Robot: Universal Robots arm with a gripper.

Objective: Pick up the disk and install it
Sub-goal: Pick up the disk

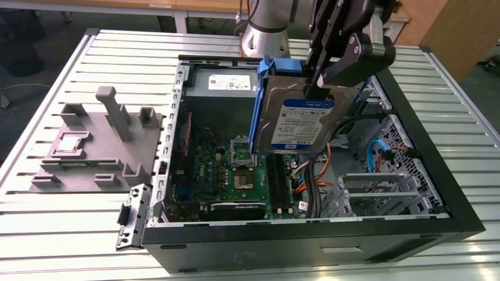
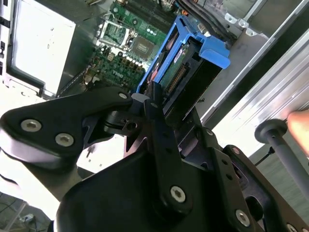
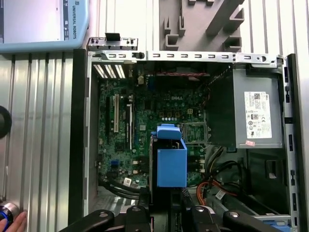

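My tool point(image 1: 322, 88) is clamped on the disk point(image 1: 299, 126), gripping its upper end. The disk hangs nearly upright above the open computer case point(image 1: 312, 243), clear of everything inside. In the exterior view its white-and-blue label faces the camera, and the blue carrier runs along its edge and over its top. In the second wrist view the tool point(image 2: 150, 99) is closed against the disk point(image 2: 175, 73) at the connector end, with the green circuit side and the blue frame showing. In the first wrist view the disk point(image 3: 171, 166) appears end-on as a blue block just ahead of the tool point(image 3: 169, 212).

Below the disk, on the floor of the case, lies the green motherboard point(image 1: 234, 175), its bare processor socket point(image 1: 242, 153) almost directly beneath. The grey power supply point(image 1: 222, 85) sits at the end of the case nearest my arm's base. At the exterior view's right side of the case stands a metal drive cage point(image 1: 375, 190). Orange and blue cables point(image 1: 383, 153) loop between it and the disk, crowding that side.

Outside the case, at the exterior view's left, a grey fixture point(image 1: 93, 146) rests on the slatted worktop point(image 1: 70, 231). Beyond the case's edge in the second wrist view, what looks like a person's hand point(image 2: 300, 120) touches a dark handle point(image 2: 277, 140), though little of the hand shows.
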